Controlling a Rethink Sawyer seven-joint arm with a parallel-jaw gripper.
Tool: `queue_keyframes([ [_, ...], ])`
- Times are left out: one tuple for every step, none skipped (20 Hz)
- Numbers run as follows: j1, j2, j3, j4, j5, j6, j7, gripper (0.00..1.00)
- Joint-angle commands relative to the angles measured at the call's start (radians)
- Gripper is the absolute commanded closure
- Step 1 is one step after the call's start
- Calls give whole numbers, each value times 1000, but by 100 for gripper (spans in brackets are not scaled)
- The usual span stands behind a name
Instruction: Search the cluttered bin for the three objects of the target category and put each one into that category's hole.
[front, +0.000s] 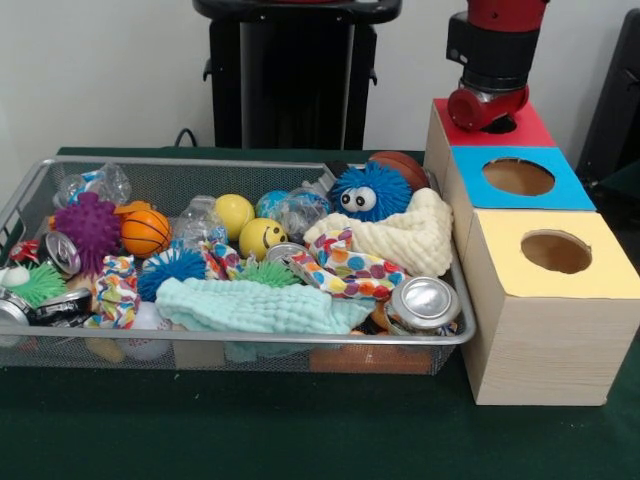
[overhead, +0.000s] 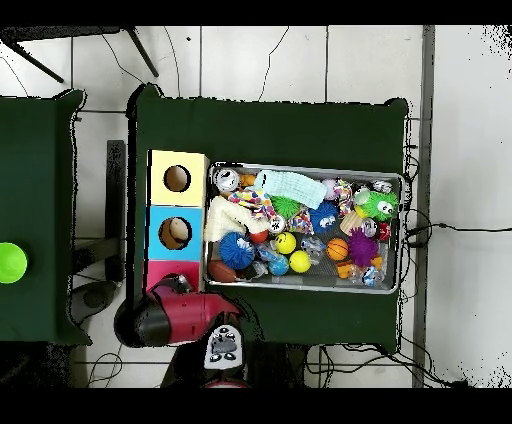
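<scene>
Front view: my arm comes down from above and its red end sits right over the red-ringed hole (front: 497, 125) at the far end of the row of boxes.
Hand (front: 484, 108): I only see its rounded red underside pressed close to the hole; whether it is released, clenched or carrying a toy I cannot tell.
Overhead view: the red arm covers the red box (overhead: 162, 274), so nothing of the hole shows there; the blue-ringed hole (overhead: 175, 232) and yellow-ringed hole (overhead: 177, 179) lie open beside it.
Bin (front: 250, 163): the wire basket stands on the table (front: 300, 440) just beside the boxes, heaped with balls, cans and cloths.
Toy animals: I can pick out none for certain in the bin; an orange shape (front: 345, 358) shows through the mesh at the near wall, under the mint cloth (front: 250, 305), and it might be one.
Step in hand, my guess: a drop at the red hole, or the lift away from it.
Doing it well: I would stay centred on the red ring, let go only when squarely above the opening, then rise straight up before swinging toward the bin, so as not to clip the box edge.
Next search: I would move the mint cloth and the cream cloth (front: 415, 235) aside, since soft toys may hide beneath.
Not to take: the orange basketball (front: 145, 232) and the blue fuzzy ball (front: 370, 192).
</scene>
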Motion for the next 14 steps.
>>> queue_keyframes([
  [-96, 42, 71, 68, 4, -65, 260, 0],
  [-98, 41, 76, 62, 8, -60, 260, 0],
  [-100, 30, 84, 64, 6, -54, 256, 0],
  [-98, 26, 84, 63, 15, -44, 260, 0],
  [-95, 21, 83, 62, 23, -35, 265, 0],
  [-94, 19, 82, 59, 29, -30, 268, 0],
  [-94, 3, 82, 66, 39, -16, 275, 0],
  [-89, -11, 83, 66, 46, 0, 278, 0],
  [-91, -32, 86, 71, 52, 18, 277, 0],
  [-86, -50, 86, 72, 61, 36, 279, 0],
  [-86, -69, 86, 77, 67, 51, 279, 0],
  [-81, -86, 83, 80, 73, 66, 278, 0],
  [-77, -101, 77, 79, 75, 79, 273, 0],
  [-69, -125, 72, 81, 80, 98, 271, 0],
])
